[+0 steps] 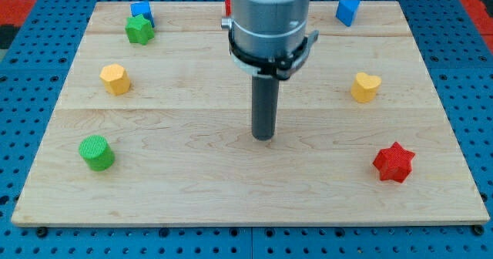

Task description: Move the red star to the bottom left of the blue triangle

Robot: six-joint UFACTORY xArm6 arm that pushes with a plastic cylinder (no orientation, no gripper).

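Note:
The red star (394,162) lies near the board's bottom right corner. The blue triangle (347,11) sits at the top right edge of the board. My tip (264,138) rests on the board's middle, well to the left of the red star and below-left of the blue triangle. It touches no block.
A yellow heart (365,87) lies between the star and the triangle at the right. A blue block (141,11) and a green star (139,30) sit at top left. A yellow hexagon (115,79) and a green cylinder (96,153) lie at left. A red block (228,6) is mostly hidden behind the arm.

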